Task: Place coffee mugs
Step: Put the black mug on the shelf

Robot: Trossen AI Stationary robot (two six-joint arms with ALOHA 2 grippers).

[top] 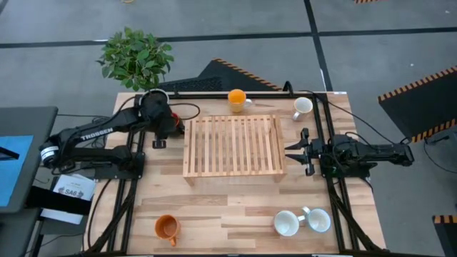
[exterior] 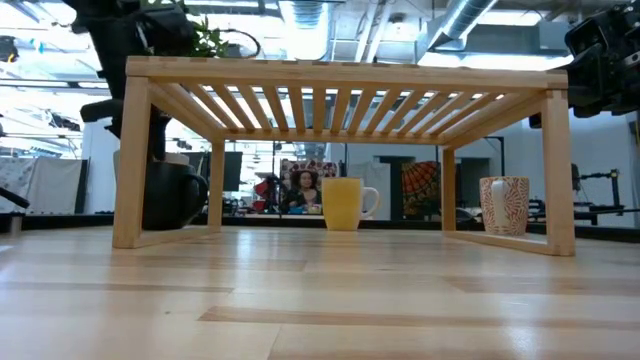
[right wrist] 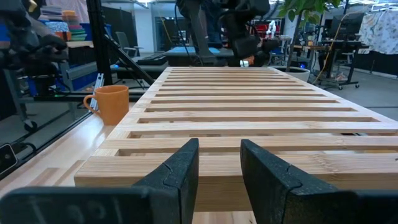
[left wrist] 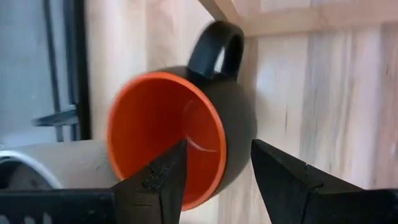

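Slatted rack (top: 232,145) fills mid worktop (top: 228,207), blocks straight path btwn arms. Left gripper (left wrist: 214,180) fingers astride rim of dark mug (left wrist: 186,134), hard by rack's leg. Right gripper (top: 296,151) just off rack's right edge. Open strip in front of rack, btwn orange mug (top: 166,228) & two white mugs (top: 301,221).

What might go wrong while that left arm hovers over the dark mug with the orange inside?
The left gripper straddles the rim of the dark mug, one finger inside, so a poor pinch might tip it. The mug sits close beside the slatted wooden rack, so lifting it may knock the rack's leg. The right gripper waits beside the rack.
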